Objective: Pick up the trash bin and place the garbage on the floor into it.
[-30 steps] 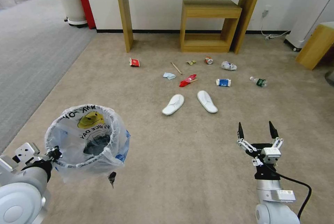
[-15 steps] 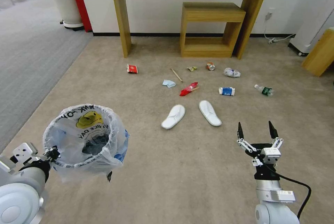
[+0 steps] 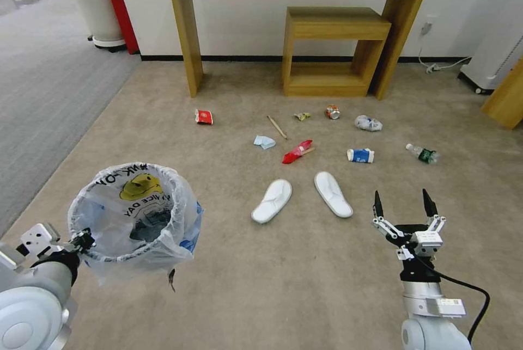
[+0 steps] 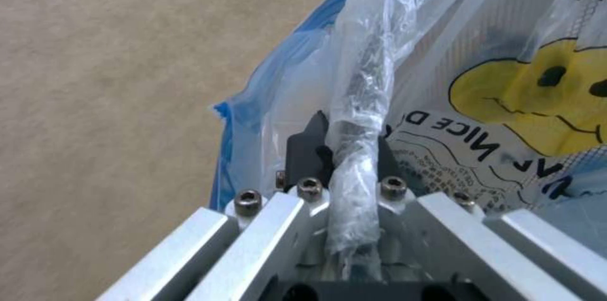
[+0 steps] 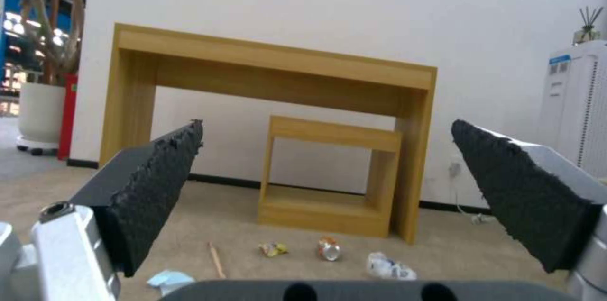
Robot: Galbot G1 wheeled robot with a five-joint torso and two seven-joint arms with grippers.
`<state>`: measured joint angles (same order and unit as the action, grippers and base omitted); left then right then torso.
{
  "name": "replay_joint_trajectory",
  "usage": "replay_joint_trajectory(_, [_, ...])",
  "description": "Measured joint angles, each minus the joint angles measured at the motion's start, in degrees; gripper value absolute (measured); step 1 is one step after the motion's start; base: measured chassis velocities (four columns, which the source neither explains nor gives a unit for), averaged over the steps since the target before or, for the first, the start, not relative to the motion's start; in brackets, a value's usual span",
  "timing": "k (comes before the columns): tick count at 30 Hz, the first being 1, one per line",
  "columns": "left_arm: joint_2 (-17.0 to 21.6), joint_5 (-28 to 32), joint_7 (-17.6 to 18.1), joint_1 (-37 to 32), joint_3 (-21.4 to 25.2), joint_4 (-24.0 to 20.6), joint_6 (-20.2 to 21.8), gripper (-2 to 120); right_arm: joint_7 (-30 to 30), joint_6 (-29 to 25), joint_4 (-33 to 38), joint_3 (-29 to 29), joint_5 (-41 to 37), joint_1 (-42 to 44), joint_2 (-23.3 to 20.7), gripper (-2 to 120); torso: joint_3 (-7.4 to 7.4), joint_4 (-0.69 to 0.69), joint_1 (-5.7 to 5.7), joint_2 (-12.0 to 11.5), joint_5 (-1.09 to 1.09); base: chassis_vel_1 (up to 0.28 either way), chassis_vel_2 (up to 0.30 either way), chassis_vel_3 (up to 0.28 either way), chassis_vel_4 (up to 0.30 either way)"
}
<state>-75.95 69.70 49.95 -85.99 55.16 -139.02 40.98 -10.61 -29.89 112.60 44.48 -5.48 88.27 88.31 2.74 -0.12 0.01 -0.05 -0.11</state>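
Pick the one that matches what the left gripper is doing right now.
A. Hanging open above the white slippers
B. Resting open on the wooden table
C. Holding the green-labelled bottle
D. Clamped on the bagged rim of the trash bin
D: the left gripper has its jaws closed on the plastic-wrapped rim of the trash bin, holding it above the floor.

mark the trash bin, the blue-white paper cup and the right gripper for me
trash bin (image 3: pixel 180 214), head view: on the bag-covered side wall.
blue-white paper cup (image 3: pixel 360 155), head view: on the middle of its side, lying on the carpet.
right gripper (image 3: pixel 403 206), head view: midway between its two spread fingertips.
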Motion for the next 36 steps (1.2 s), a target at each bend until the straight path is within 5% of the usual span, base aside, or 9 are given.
replay_joint_trajectory(36, [-0.6,0.0,-0.1,-0.7,-0.2,-1.1,0.1,0,-0.9,0.5,0.7,0.0,-0.4,0.5,-0.2,100,0.0,0.0,0.0,0.0,-0.01,-0.175,0.183,0.177,-0.177])
